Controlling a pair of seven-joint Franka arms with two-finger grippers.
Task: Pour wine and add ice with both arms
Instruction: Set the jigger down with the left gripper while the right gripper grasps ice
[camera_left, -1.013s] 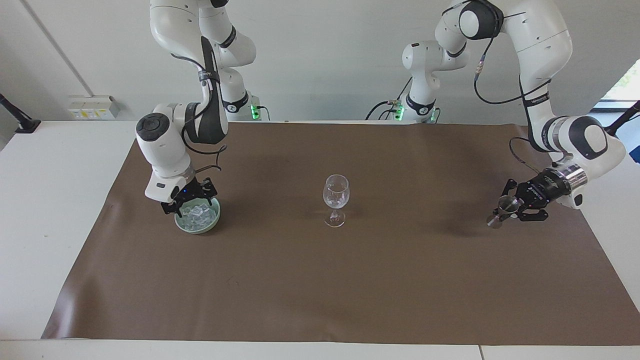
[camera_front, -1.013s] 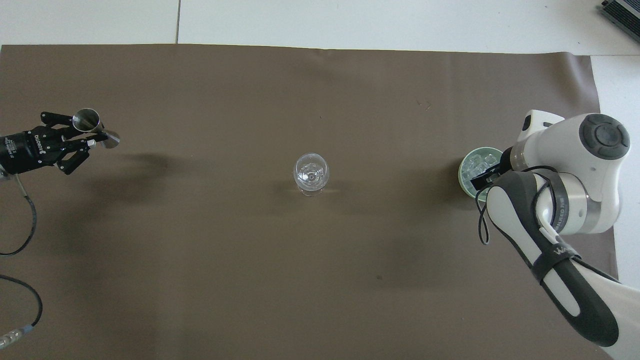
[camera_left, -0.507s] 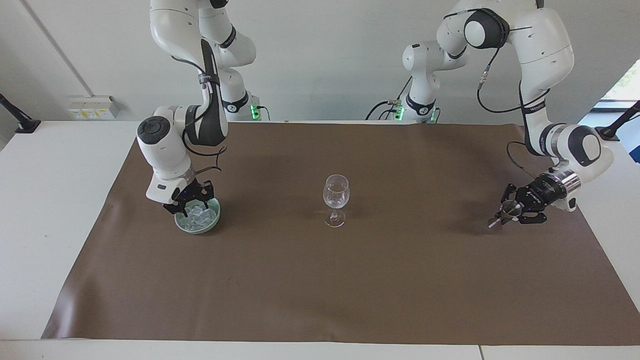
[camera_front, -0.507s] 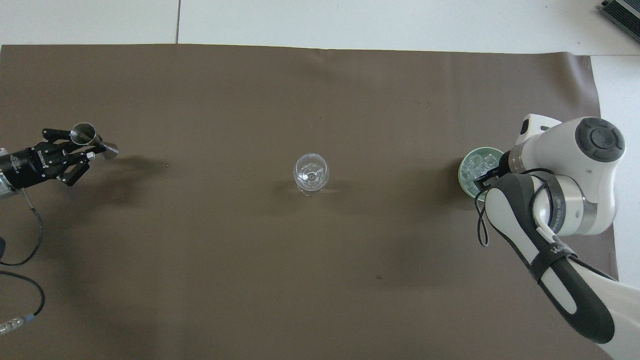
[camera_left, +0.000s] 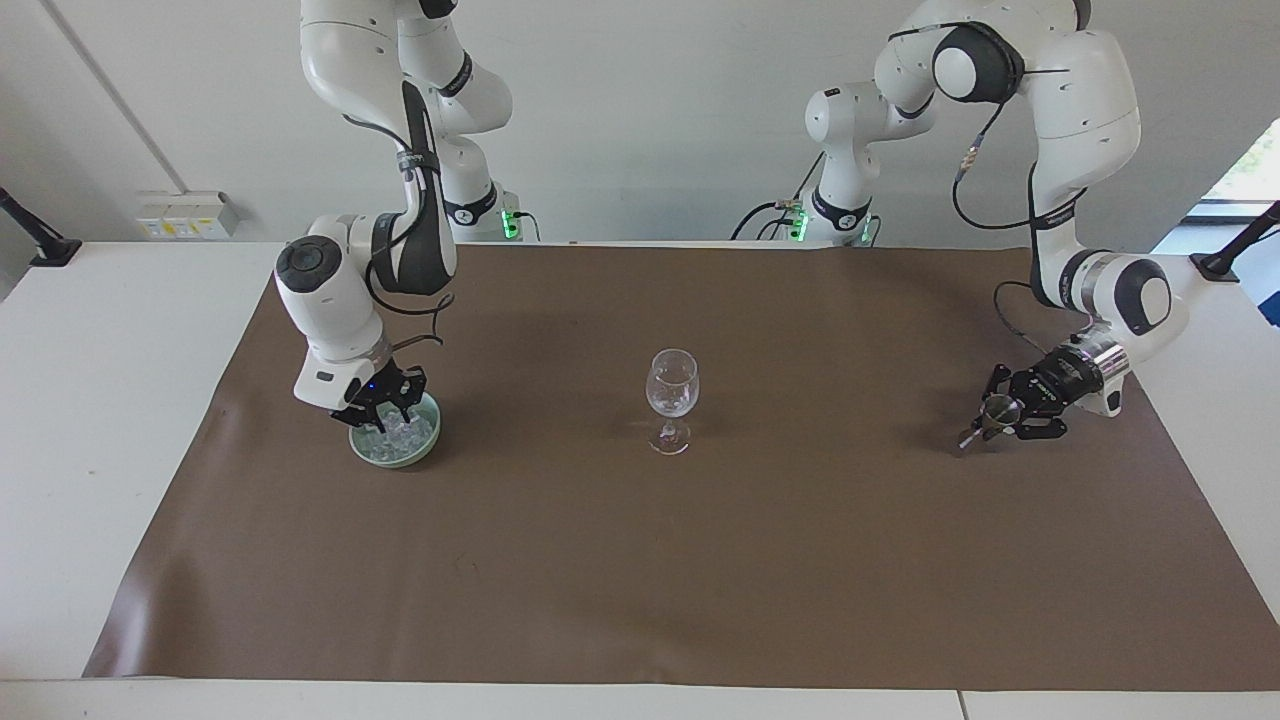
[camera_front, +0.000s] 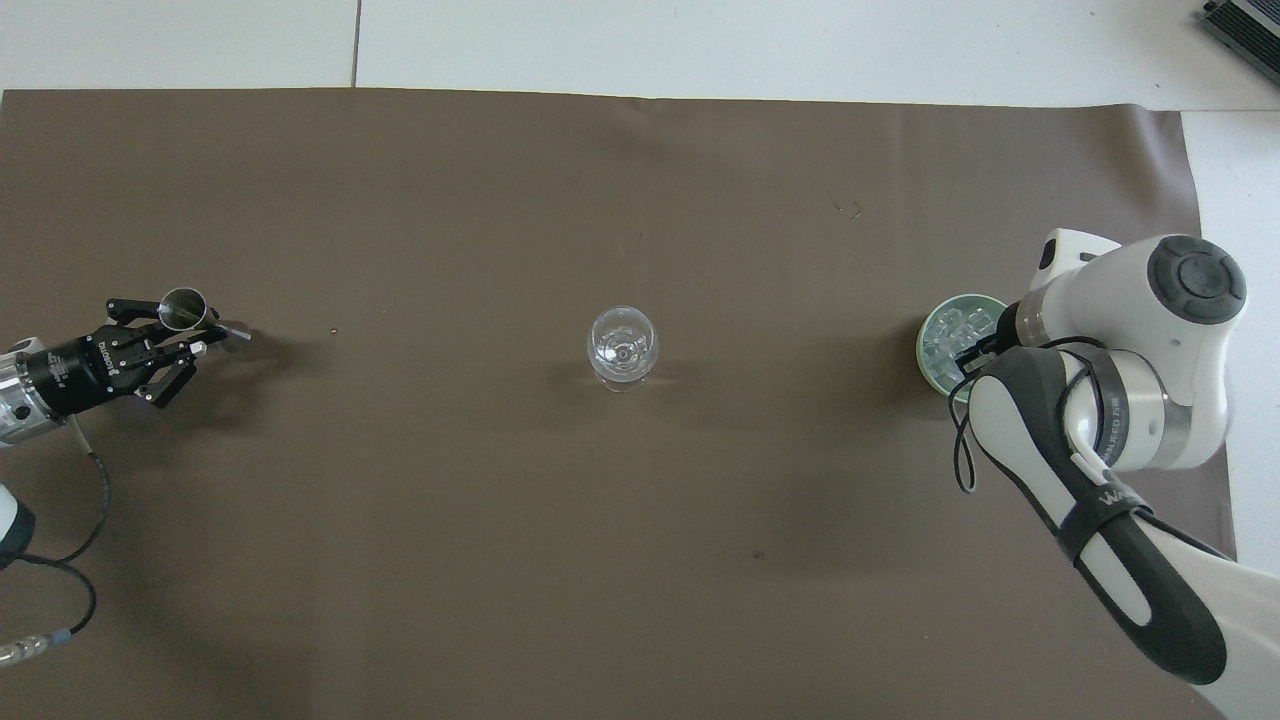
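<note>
A clear wine glass (camera_left: 671, 385) (camera_front: 622, 345) stands upright mid-mat. At the right arm's end of the table sits a pale green bowl (camera_left: 396, 462) (camera_front: 923, 345) of ice (camera_left: 408, 433) (camera_front: 945, 330). My right gripper (camera_left: 383, 420) (camera_front: 972, 352) reaches down into the bowl, its fingertips closed among the cubes. The wrist hides them from above. At the left arm's end, my left gripper (camera_left: 1003, 418) (camera_front: 195, 335) is shut on a tilted steel jigger (camera_left: 997, 408) (camera_front: 183, 308), low over the mat.
A brown mat (camera_left: 640, 580) covers most of the white table (camera_left: 100, 400). The left arm's black cable (camera_front: 60, 520) loops over the mat near the robots' end.
The right gripper's fingers have closed in the bowl among the ice. The left gripper has carried the jigger lower and closer to the mat, toward the robots.
</note>
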